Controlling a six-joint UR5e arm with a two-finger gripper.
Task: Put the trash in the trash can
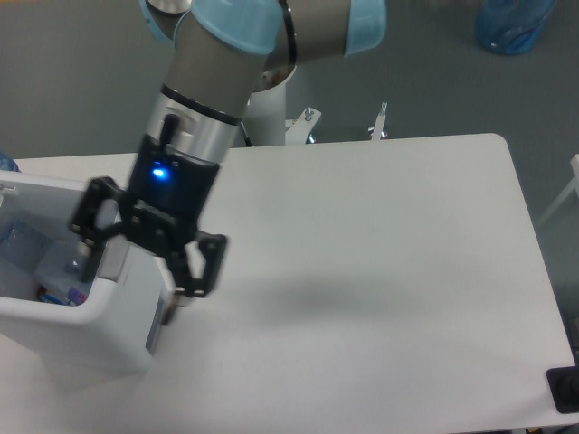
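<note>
The trash can (pixel 54 315) is a white bin at the table's left edge, with a grey handle tab (pixel 112 258) on its right wall. Inside it lies the trash: clear crumpled plastic (pixel 20 242) and a piece with a bluish label (pixel 61 291). I cannot tell the single pieces apart. My gripper (pixel 145 260) hangs above the bin's right wall, open wide with nothing between its fingers. One finger (pixel 86 237) is over the bin's inside, the other (pixel 204 264) over the table.
The white table (pixel 380 271) stretches to the right of the bin. A blue water jug (pixel 512 23) stands on the floor at top right. A small black object (pixel 564 389) sits at the table's bottom right corner.
</note>
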